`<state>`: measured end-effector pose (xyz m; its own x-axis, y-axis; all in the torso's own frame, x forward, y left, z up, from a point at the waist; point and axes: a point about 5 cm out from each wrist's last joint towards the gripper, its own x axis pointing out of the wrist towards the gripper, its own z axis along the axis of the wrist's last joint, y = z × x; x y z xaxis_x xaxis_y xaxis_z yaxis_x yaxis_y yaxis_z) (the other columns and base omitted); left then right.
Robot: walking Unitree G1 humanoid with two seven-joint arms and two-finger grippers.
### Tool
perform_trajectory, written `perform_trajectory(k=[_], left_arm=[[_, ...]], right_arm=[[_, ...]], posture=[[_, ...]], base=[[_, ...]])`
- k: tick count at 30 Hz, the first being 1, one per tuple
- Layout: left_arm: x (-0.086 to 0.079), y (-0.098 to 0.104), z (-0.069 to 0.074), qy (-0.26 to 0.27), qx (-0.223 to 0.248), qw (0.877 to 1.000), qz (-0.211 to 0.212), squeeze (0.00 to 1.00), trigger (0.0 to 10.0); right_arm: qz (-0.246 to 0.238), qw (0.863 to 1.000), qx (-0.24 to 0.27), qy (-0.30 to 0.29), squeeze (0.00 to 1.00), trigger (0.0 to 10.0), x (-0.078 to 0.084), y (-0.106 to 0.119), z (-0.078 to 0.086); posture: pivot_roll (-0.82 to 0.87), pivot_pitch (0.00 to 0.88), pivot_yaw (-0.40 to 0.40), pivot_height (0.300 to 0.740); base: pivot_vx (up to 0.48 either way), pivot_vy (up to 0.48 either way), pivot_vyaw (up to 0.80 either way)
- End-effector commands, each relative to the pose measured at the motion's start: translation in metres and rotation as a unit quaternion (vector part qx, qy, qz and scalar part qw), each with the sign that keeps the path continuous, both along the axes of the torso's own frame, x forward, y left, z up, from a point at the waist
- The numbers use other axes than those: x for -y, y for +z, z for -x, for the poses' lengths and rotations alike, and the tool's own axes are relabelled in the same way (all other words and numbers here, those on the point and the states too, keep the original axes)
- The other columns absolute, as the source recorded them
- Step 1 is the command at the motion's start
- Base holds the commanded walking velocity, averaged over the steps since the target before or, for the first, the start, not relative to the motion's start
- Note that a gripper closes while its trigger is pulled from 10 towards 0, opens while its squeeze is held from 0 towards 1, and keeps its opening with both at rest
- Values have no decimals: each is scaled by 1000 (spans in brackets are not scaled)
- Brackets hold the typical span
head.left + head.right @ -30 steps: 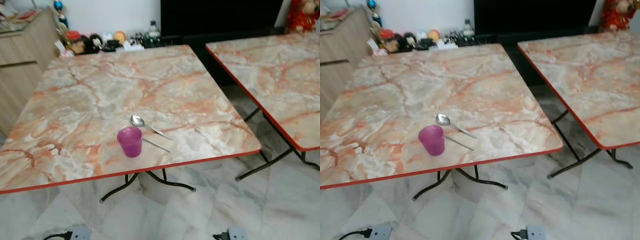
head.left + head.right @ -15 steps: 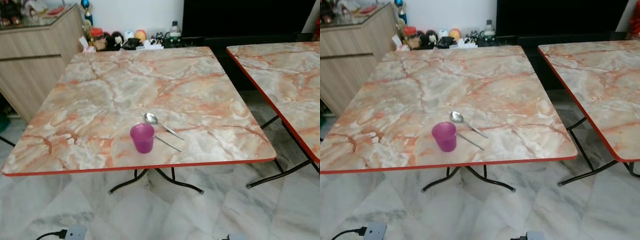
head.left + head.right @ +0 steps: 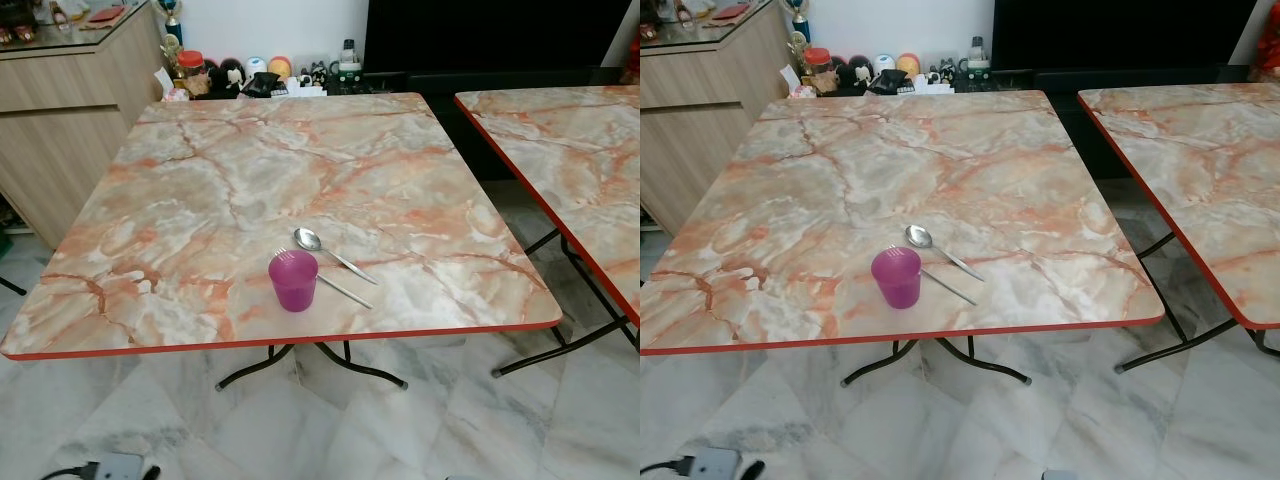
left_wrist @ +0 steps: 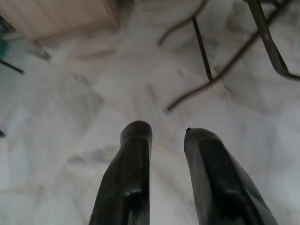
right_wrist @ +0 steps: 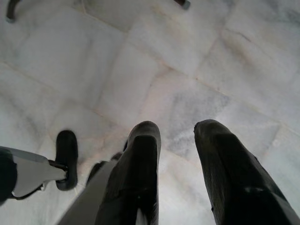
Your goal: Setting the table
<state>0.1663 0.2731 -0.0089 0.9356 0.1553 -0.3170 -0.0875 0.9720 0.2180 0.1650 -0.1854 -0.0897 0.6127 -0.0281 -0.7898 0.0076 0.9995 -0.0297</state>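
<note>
Both arms are over the pale marble floor (image 3: 300, 430). The left gripper (image 4: 161, 133) has its jaws spread with nothing between them, near the black table legs (image 4: 206, 65); the right gripper (image 5: 176, 129) is likewise parted and empty. Close to the near red edge of the marble-patterned table (image 3: 250, 180) stands a purple cup (image 3: 293, 281), upright. Just beside it on the right lie a spoon (image 3: 330, 253) and a fork (image 3: 335, 287), side by side and angled. A second table (image 3: 570, 150) stands to the right. Beyond the far edge sit small jars and figurines (image 3: 250, 75), a wooden cabinet (image 3: 70, 110) at left.
</note>
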Motion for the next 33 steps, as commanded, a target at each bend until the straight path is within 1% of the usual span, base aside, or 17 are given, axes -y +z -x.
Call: perform_trajectory(k=[1, 2, 4, 6, 8, 9, 10, 13, 15, 17, 18, 19, 20, 22, 23, 26, 33], left_arm=[[-10, 21, 4, 20, 40, 999, -10, 0, 10000], [-10, 21, 4, 20, 40, 999, -10, 0, 10000], [-16, 43, -1, 57, 85, 995, -13, 0, 10000], [-26, 75, -15, 103, 157, 982, -38, 0, 10000], [-31, 114, -36, 128, 238, 961, -67, 0, 10000], [-30, 133, -48, 119, 272, 951, -87, 0, 10000], [-30, 133, -48, 119, 272, 951, -87, 0, 10000], [-19, 175, -75, 80, 338, 930, -117, 0, 10000], [3, 191, -94, 2, 353, 928, -116, 0, 10000], [22, 198, -104, -63, 351, 926, -124, 0, 10000], [22, 198, -104, -63, 351, 926, -124, 0, 10000], [43, 194, -113, -118, 325, 934, -87, 0, 10000], [43, 194, -113, -118, 325, 934, -87, 0, 10000], [61, 187, -119, -152, 297, 942, -27, 0, 10000], [61, 187, -119, -152, 297, 942, -27, 0, 10000], [91, 170, -119, -195, 262, 945, 24, 0, 10000], [94, 179, -126, -160, 266, 948, 69, 0, 10000]], right_arm=[[1, 1000, -17, 1, 0, 10000, 1, -4, 8], [1, 1000, -17, 1, 0, 10000, 1, -4, 8], [2, 1000, -17, 5, 0, 10000, 0, -3, 6], [2, 1000, -15, 6, 0, 10000, 1, -3, 5], [4, 1000, -15, 9, 0, 10000, 2, -2, 5], [4, 1000, -15, 11, 0, 10000, 2, -2, 6], [4, 1000, -15, 11, 0, 10000, 2, -2, 6], [3, 1000, -12, 10, 0, 10000, 3, -2, 5], [4, 1000, -11, 6, 0, 10000, 3, -2, 6], [4, 1000, -12, 6, 0, 10000, 3, -2, 6], [4, 1000, -12, 6, 0, 10000, 3, -2, 6], [5, 1000, -14, 6, 0, 10000, 2, -3, 7], [5, 1000, -14, 6, 0, 10000, 2, -3, 7], [5, 1000, -15, 6, 0, 10000, 2, -3, 8], [5, 1000, -15, 6, 0, 10000, 2, -3, 8], [3, 1000, -16, 0, 0, 10000, 2, -4, 9], [4, 1000, -14, 0, 0, 10000, 2, -3, 8]], posture=[[104, 124, -1, 740], [104, 124, -1, 740], [108, 123, -3, 740], [116, 121, -8, 740], [122, 114, -11, 740], [113, 106, -8, 740], [113, 106, -8, 740], [103, 98, -6, 740], [96, 89, 1, 740], [90, 87, 3, 740], [90, 87, 3, 740], [82, 84, 4, 740], [82, 84, 4, 740], [81, 78, 5, 740], [81, 78, 5, 740], [67, 69, 11, 740], [72, 88, 1, 740]], base=[[0, 0, 0], [0, 0, 0], [0, 0, 0], [0, 0, 0], [0, 0, 0], [0, 0, 0], [0, 0, 0], [0, 0, 0], [0, 0, 0], [0, 0, 0], [0, 0, 0], [0, 0, 0], [0, 0, 0], [0, 0, 0], [0, 0, 0], [0, 0, 0], [0, 0, 0]])
